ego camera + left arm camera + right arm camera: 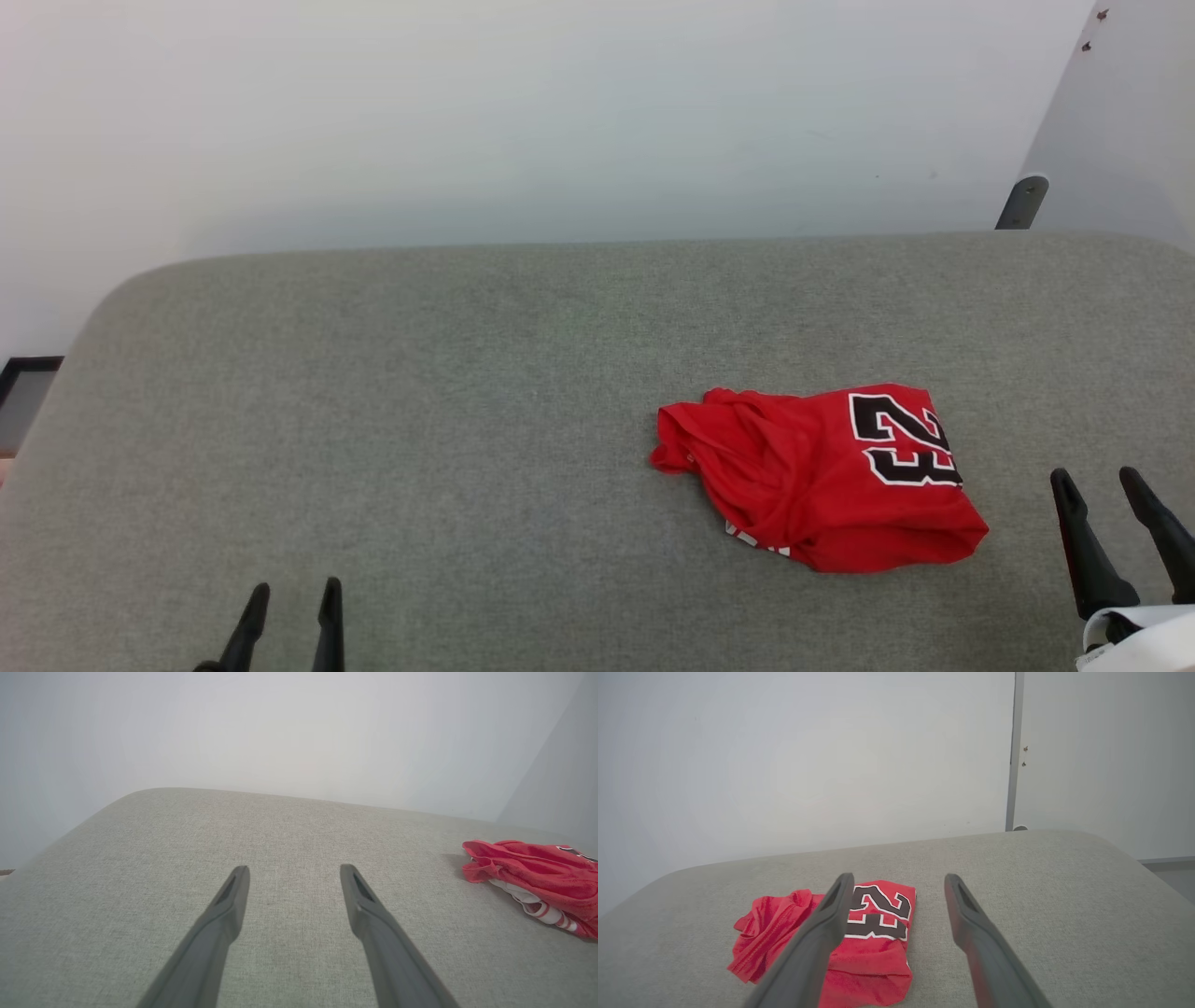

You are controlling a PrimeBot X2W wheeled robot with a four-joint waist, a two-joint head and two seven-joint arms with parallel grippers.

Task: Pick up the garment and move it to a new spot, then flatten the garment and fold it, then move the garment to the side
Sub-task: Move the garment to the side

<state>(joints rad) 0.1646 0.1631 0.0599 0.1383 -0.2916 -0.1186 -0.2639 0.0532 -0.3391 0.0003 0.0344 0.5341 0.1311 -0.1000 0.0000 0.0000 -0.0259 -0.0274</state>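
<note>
Garment: crumpled at four o'clock on cushion; sleeves mostly buried, 23 legible. Left gripper, right gripper: spread, empty.

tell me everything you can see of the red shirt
The shirt is red, soft-looking cloth, bunched in a loose wrinkled heap. A black, white-outlined 23 faces up; red-and-white striped trim peeks out underneath. It lies on the grey cushion, right of centre, near the open right claw, which is not touching it.

The garment is creased, matt red cloth; the tabletop, coarse grey weave; the left end effector and right end effector, smooth dark plastic.
</note>
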